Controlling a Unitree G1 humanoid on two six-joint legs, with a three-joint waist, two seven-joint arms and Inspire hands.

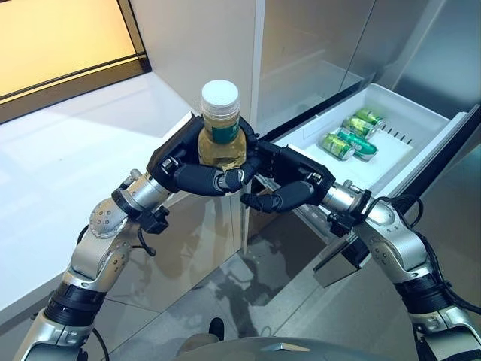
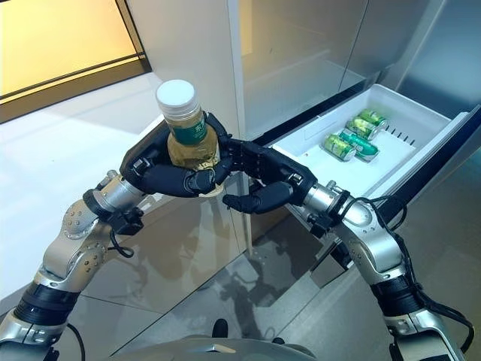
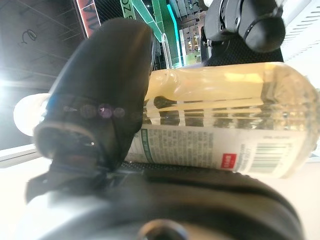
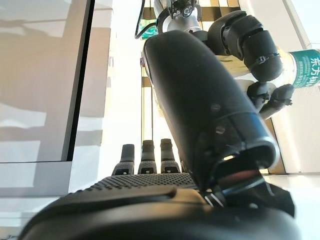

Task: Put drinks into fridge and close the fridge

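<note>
- A kitchen, or a showroom mock-up of one; which of the two cannot be told.
- A tall steel-fronted fridge (image 1: 323,53) stands ahead, its white pull-out drawer (image 1: 421,124) open.
- Green drink cans (image 1: 349,135) lie inside that drawer.
- A white counter (image 1: 68,158) runs left of the fridge.
- A glossy grey tiled floor (image 1: 248,278) lies below the fridge.

The bottle (image 1: 220,128) stands upright in the left robot hand (image 1: 188,169), the right robot hand (image 1: 289,180) just beside it; far right, cans (image 1: 349,135) lie in the open drawer (image 1: 421,124).
</note>
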